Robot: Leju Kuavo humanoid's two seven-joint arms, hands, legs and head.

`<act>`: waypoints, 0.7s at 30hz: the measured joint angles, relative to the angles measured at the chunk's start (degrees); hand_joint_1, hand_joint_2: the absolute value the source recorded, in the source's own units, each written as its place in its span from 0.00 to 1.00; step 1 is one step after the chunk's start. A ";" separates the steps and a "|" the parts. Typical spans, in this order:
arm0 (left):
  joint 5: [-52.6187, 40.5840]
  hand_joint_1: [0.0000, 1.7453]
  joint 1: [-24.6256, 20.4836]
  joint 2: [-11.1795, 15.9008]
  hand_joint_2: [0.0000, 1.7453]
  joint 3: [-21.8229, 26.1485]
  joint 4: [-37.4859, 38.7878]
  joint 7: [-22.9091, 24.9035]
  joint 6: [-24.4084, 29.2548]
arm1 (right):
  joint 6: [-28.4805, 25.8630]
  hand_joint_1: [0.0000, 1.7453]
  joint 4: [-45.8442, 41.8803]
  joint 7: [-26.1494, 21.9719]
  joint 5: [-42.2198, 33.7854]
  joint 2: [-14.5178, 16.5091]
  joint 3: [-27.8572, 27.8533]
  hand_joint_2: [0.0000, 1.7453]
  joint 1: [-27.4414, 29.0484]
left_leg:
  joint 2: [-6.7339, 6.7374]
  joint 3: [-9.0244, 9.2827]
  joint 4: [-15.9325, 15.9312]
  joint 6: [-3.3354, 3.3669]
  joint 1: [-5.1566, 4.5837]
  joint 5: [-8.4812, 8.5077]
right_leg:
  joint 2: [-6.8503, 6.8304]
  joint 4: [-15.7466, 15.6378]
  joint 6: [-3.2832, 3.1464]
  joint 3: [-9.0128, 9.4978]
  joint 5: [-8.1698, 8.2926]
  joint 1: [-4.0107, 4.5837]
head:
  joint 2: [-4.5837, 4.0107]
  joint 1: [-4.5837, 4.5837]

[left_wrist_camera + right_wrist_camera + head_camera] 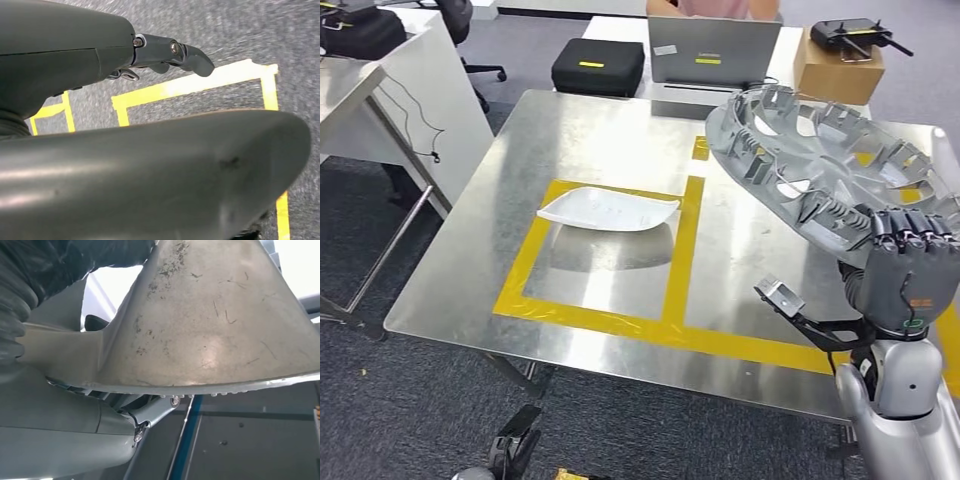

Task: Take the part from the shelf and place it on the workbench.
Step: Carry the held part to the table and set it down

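The part, a grey wheel cover (833, 165), hangs tilted in the air over the right side of the metal counter (607, 150), its ribbed inner face turned up toward the head camera. The right hand (905, 275) grips it at the near rim, fingers curled over the edge; the right wrist view shows the scuffed outer face of the cover (211, 325) close above the thumb.

The part is already off the shelf and carried over the workbench, so the step in hand looks like the setting-down. The next move probably calls for lowering the cover until it sits flat on the metal, then letting the fingers go without dragging the rim. Because it is held at one edge only and tilted, the far rim may touch first and let it slide.

The left hand (173, 52) hangs low over grey carpet with yellow floor tape (196, 85); whether its fingers are spread or curled cannot be told.

On the counter's left half, a white shallow tray (607, 210) lies inside a square of yellow tape (682, 270), well apart from the cover. Beyond the far edge stand a black case (598, 65), a grey laptop (712, 50) with a person seated behind it, and a cardboard box (837, 70). Nothing lies on the counter directly beneath the cover.
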 joint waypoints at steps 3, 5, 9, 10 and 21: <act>-0.11 0.00 0.03 0.23 0.00 -0.02 0.03 0.00 0.15 | 0.00 1.00 0.23 0.47 0.00 -0.01 0.35 1.00 -0.12 | -4.87 4.02 -9.42 1.30 0.00 3.70 | 2.27 0.06 0.53 -0.31 0.26 -0.31 | 0.00 -0.03; -0.13 0.00 0.01 0.25 0.00 -0.04 0.07 -0.01 0.24 | 0.00 1.00 0.38 0.63 0.00 -0.01 0.51 1.00 -0.12 | -4.67 4.52 -10.52 1.34 -0.21 3.56 | 3.81 -0.07 1.31 -0.80 0.62 -0.77 | 0.00 -0.34; -0.15 0.00 -0.36 0.06 0.00 -0.03 0.09 -0.19 0.39 | 0.00 1.00 0.50 0.84 -0.01 -0.03 0.67 1.00 -0.25 | -1.49 5.41 -12.37 1.47 0.29 4.35 | -1.19 4.42 2.34 -3.84 -2.27 -0.47 | 0.00 -0.09; -0.16 0.00 -0.29 0.02 0.00 -0.04 0.09 -0.27 0.44 | 0.00 1.00 0.57 0.97 0.00 -0.03 0.80 1.00 -0.40 | -0.82 5.46 -12.46 1.57 0.28 4.39 | -3.18 7.97 2.65 -5.47 -4.07 -0.43 | 0.00 0.08; -0.76 0.00 -0.34 0.00 0.00 -0.13 0.13 -0.81 0.72 | 0.00 1.00 2.02 2.38 0.00 -0.19 2.07 1.00 -0.68 | 1.90 5.18 -11.04 0.53 0.37 3.28 | -5.30 -0.51 3.05 0.70 -0.46 -1.36 | 0.00 0.17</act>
